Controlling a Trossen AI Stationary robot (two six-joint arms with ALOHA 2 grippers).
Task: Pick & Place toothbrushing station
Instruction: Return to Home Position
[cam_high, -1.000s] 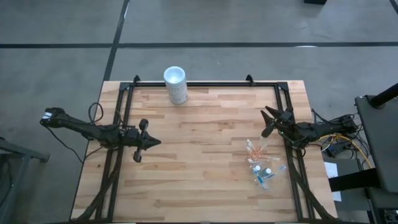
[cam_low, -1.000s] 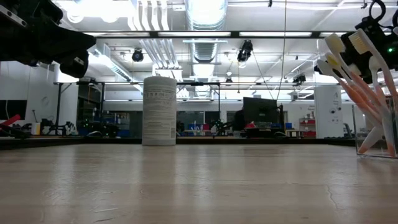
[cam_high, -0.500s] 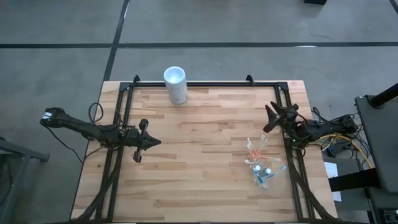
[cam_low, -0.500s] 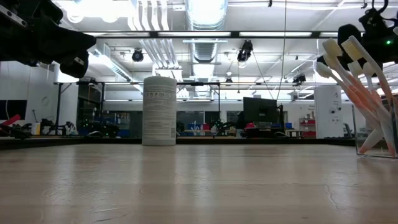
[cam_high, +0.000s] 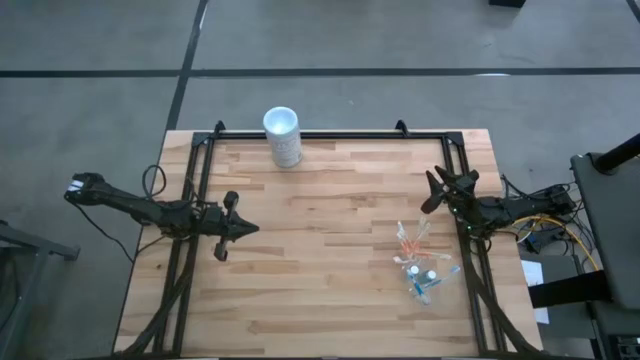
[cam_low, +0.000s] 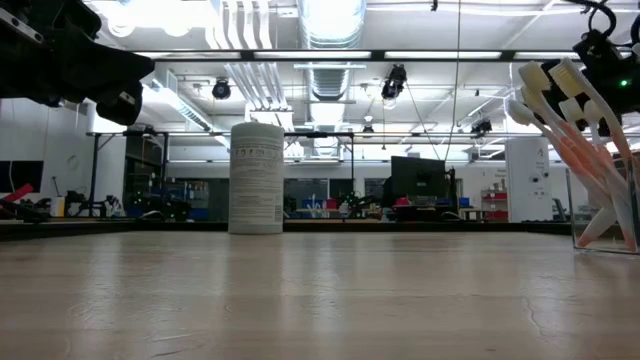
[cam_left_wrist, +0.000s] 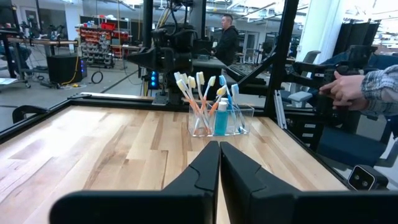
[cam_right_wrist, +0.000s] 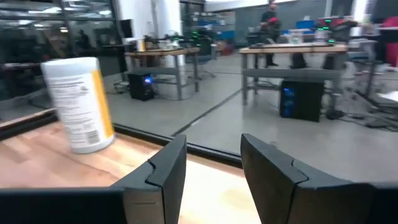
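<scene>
claws 2: left claw (cam_high: 254, 228), right claw (cam_high: 428, 194) | white canister (cam_high: 283, 135) 1 | clear organizer (cam_left_wrist: 244, 118) 1 | toothbrushes (cam_left_wrist: 200, 79) several

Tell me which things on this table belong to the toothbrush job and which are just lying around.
Job: clear organizer, right side of the table; toothbrushes standing in it; left arm and right arm, at the table's sides.
Lying about: white canister, far edge.

The right gripper (cam_high: 431, 192) has turned slightly, staying nearly in place.
</scene>
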